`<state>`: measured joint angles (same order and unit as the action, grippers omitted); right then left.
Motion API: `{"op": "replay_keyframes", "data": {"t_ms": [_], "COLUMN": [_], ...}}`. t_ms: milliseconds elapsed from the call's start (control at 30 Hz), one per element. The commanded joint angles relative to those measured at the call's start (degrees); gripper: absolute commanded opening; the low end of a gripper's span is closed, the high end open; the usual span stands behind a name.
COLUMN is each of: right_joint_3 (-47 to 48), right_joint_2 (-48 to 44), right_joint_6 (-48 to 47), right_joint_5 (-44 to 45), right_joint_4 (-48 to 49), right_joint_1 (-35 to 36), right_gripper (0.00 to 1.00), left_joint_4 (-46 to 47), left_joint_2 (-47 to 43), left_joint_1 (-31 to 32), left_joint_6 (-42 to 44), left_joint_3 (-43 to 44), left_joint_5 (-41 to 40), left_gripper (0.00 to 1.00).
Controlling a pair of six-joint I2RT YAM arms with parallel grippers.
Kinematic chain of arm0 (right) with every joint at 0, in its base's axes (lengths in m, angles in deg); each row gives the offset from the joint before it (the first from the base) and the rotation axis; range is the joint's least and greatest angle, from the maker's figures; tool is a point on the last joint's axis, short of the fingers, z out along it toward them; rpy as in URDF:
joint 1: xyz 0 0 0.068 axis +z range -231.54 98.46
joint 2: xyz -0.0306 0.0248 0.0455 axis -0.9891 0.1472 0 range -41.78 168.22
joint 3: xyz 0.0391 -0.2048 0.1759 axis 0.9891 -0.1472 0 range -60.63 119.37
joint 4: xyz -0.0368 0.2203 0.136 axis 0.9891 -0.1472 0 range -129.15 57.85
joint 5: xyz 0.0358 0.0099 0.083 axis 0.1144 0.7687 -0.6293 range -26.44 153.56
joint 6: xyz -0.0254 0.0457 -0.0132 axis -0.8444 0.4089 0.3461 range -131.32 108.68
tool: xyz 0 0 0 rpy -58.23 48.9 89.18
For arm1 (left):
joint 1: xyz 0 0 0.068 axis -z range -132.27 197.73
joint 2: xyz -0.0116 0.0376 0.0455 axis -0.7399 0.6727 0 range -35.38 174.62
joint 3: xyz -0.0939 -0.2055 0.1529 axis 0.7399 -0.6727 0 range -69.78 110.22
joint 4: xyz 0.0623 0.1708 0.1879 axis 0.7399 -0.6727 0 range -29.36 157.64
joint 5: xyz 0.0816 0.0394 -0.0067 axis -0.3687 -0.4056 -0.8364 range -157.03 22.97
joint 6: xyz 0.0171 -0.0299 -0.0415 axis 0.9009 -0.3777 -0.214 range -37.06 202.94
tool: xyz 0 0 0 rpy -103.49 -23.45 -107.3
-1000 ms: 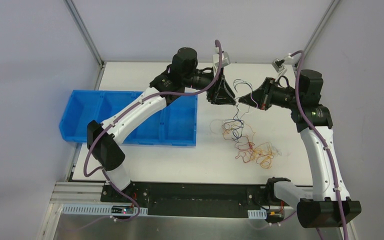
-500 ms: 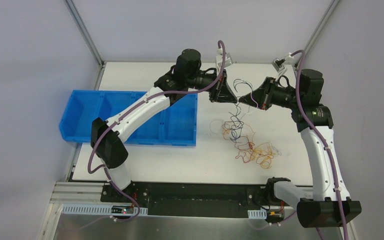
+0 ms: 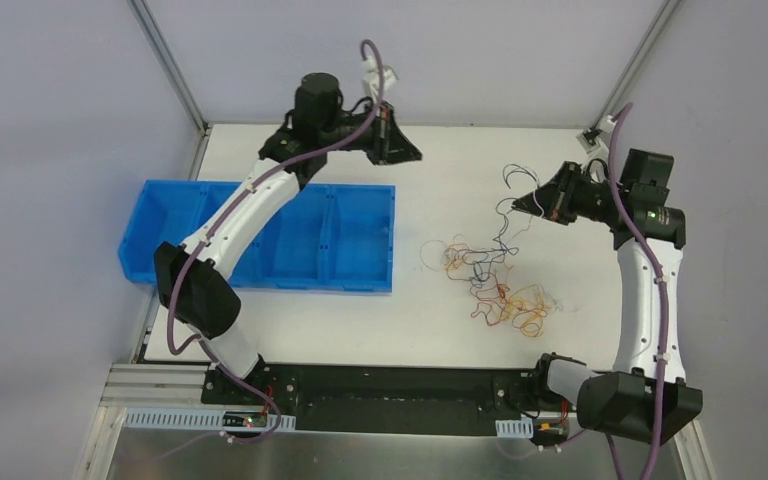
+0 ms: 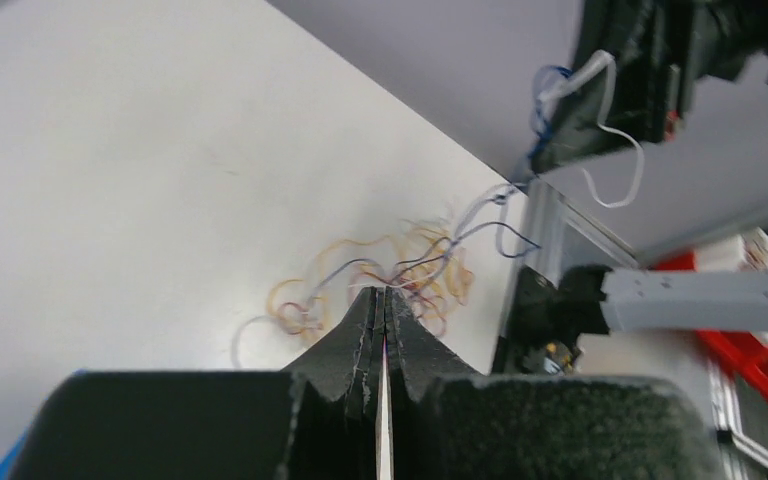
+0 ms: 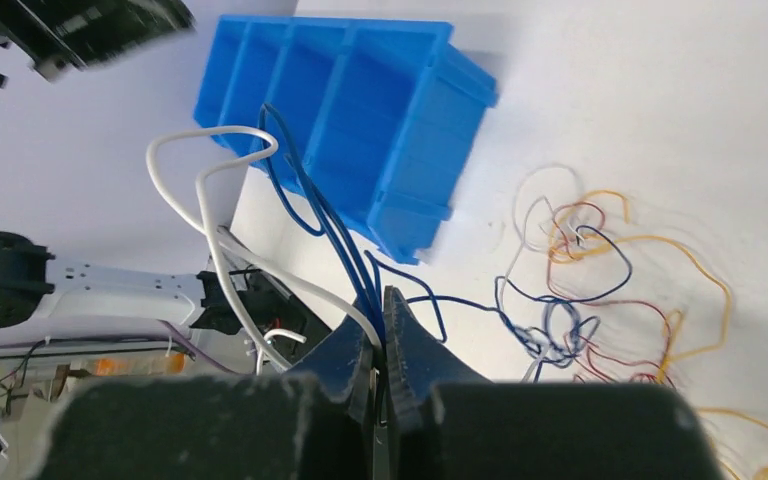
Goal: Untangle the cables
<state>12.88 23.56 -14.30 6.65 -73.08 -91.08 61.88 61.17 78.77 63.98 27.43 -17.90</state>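
The cables lie as a tangle of thin orange, red, blue and white strands on the white table; the tangle also shows in the left wrist view and the right wrist view. My right gripper is shut on blue and white cables, held above the table right of the tangle, with strands running down to it. My left gripper is shut, raised beyond the blue bin's far right corner. A faint reddish strand shows in the slit between its jaws.
A blue bin with several compartments stands left of the tangle and also shows in the right wrist view. Grey walls and metal frame posts close in the table's back and sides.
My left gripper has pulled quickly left and back, away from the tangle and the right gripper. My right gripper has moved right with its cables, drawing them out of the tangle.
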Motion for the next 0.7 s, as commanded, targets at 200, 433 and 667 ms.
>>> {"op": "replay_keyframes", "data": {"t_ms": [200, 433, 667], "right_joint_3": [4.7, 5.0, 2.6], "right_joint_2": [0.7, -1.1, -2.5], "right_joint_6": [-6.1, 1.6, 10.2], "right_joint_5": [-10.1, -10.0, -8.0], "right_joint_4": [-7.3, -0.9, 6.6], "right_joint_1": [-6.4, -0.5, 4.7], "right_gripper": [0.00, 0.00, 0.00], "left_joint_4": [-2.5, -2.3, 0.5], "left_joint_2": [-4.2, -3.8, 0.1], "left_joint_1": [-5.0, 4.7, 12.1], "left_joint_6": [2.9, 9.7, 9.9], "left_joint_3": [2.1, 0.4, 2.7], "left_joint_5": [4.3, 2.6, -3.1], "left_gripper": [0.39, 0.64, 0.51]}}
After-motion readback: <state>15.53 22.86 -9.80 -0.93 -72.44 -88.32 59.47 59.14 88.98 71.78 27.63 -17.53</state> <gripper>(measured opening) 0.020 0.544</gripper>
